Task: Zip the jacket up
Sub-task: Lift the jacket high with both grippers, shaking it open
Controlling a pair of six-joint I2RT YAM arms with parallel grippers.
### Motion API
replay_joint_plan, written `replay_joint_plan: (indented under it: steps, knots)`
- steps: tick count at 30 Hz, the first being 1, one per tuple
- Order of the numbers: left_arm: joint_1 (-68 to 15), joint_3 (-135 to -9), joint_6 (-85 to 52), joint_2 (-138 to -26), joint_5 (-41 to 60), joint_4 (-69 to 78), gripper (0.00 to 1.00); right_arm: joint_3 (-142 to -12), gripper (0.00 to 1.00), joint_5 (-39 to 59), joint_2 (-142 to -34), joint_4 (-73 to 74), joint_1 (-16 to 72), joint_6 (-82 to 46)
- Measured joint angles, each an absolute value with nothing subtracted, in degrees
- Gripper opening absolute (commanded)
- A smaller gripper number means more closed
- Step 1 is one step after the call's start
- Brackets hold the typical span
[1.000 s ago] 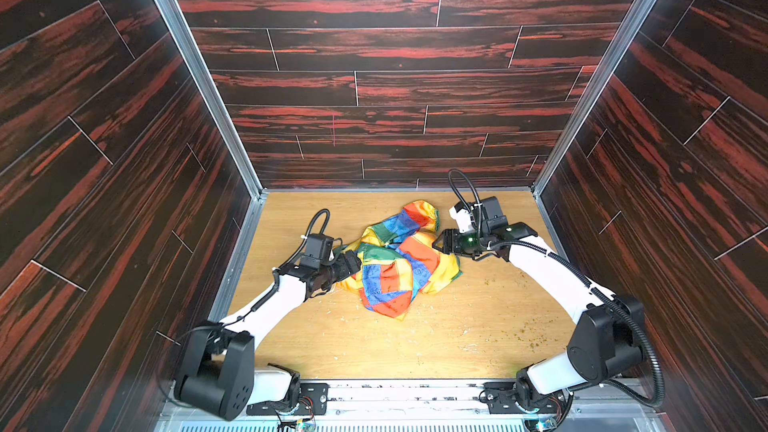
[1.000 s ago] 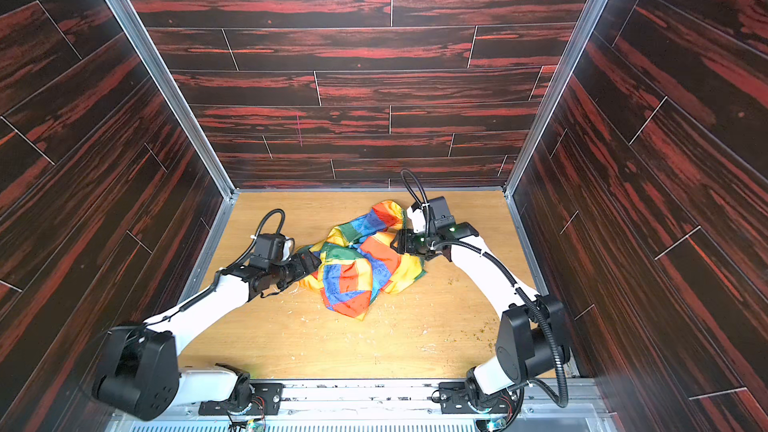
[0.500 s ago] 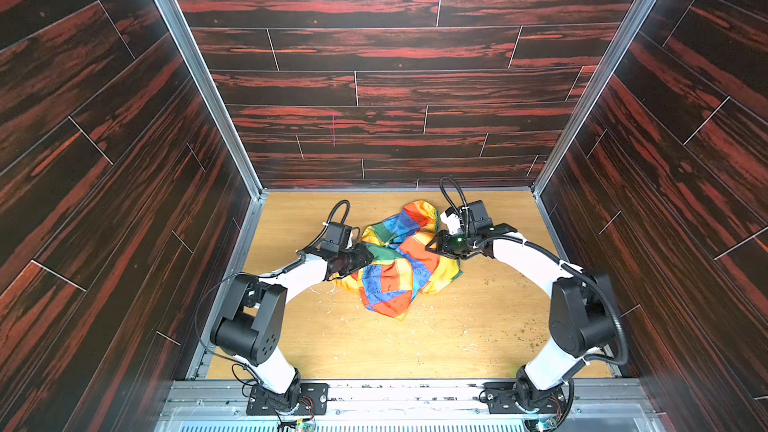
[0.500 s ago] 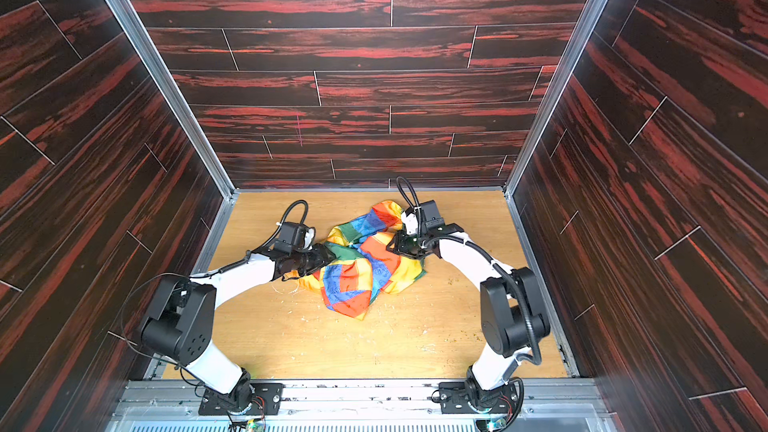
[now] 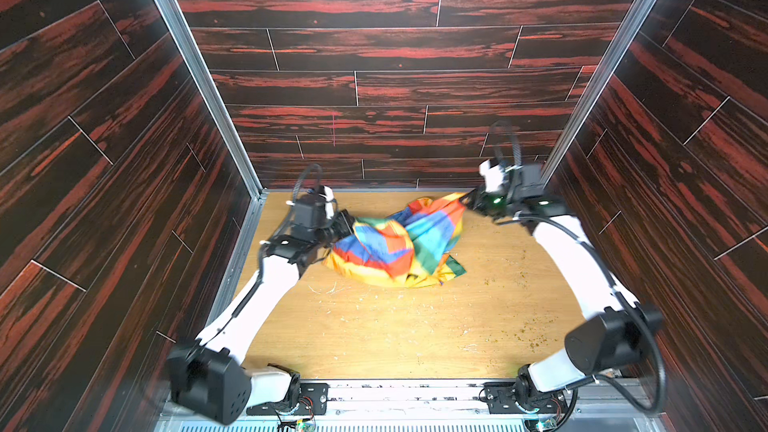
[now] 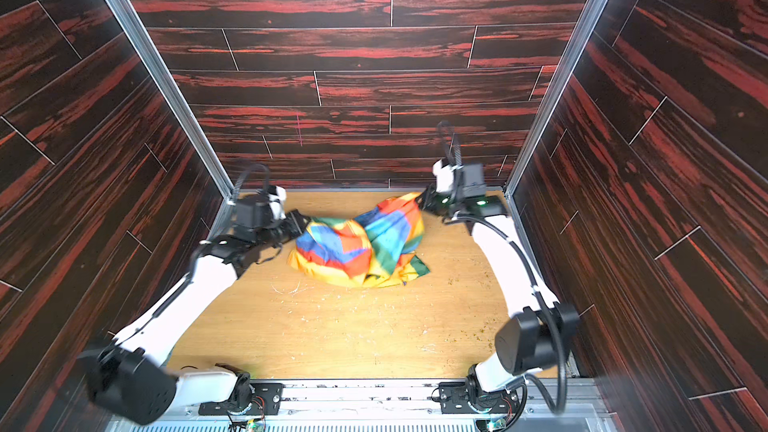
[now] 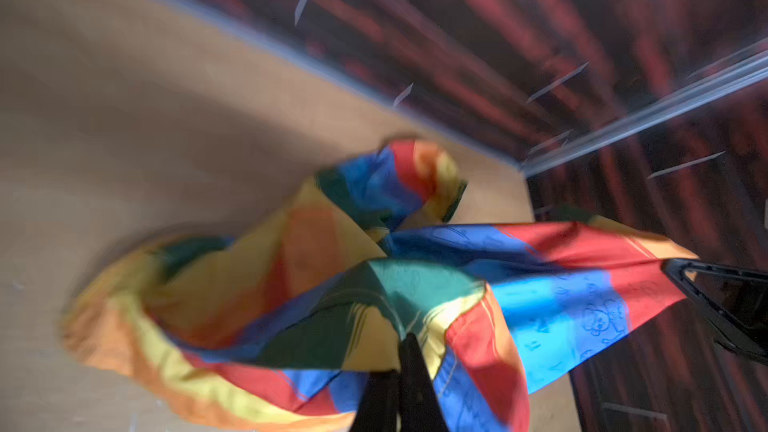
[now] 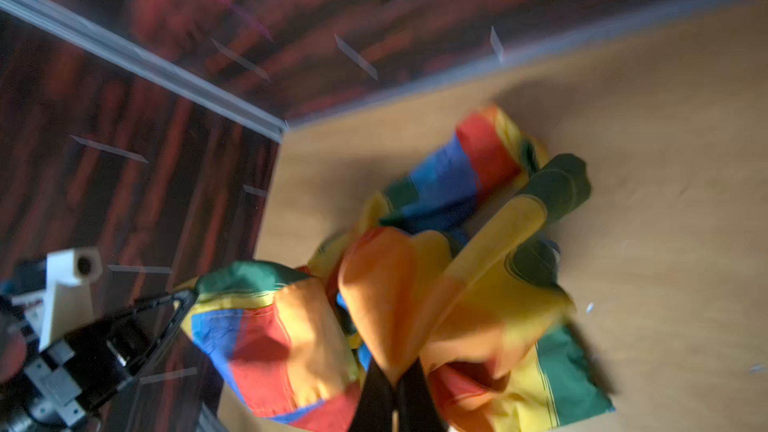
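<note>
The left hand [image 5: 345,224] and right hand [image 5: 468,200] each pinch opposite ends of the crumpled shiny rainbow-patchwork jacket [image 5: 395,249]; pulled apart, its thin fabric could slip free.

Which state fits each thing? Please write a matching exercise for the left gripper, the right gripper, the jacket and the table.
Things: 1 left gripper; 2 right gripper; 3 jacket; 4 table.
States: a crumpled, held between both grippers; b shut on the jacket near the back right corner; c light wood with small crumbs; d shut on the jacket's opposite end.
Pairs: 1-d, 2-b, 3-a, 4-c.
</note>
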State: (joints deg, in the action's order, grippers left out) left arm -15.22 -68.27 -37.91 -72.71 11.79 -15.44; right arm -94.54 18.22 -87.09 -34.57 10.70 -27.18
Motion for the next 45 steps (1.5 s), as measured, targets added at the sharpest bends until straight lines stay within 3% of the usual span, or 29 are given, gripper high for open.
replay_joint_plan:
  steps: [16,21,31,38,45]
  knots:
    - [-9.78,-81.32,-35.77,-64.79,5.82,-18.0,0.0,-124.86,0.0,18.65,-83.92,-43.92,3.46,-27.4]
    - [-9.63,-81.56,-34.85,-60.14,3.16,-18.68,0.0,-128.53,0.0,20.16,-83.29,-44.75,3.46,-27.42]
    - [-9.58,-92.16,-32.25,-55.79,-4.1,-19.22,0.0,-123.96,0.0,37.17,-82.35,-42.57,3.51,-33.87]
    - [-9.58,-106.69,-28.4,-59.33,-13.61,-16.93,0.0,-108.05,0.0,51.53,-77.34,-21.67,5.26,-52.34]
    - [-9.52,-124.9,-23.44,-69.6,-20.05,-15.44,0.0,-99.88,0.0,52.86,-76.64,-12.84,17.17,-59.86]
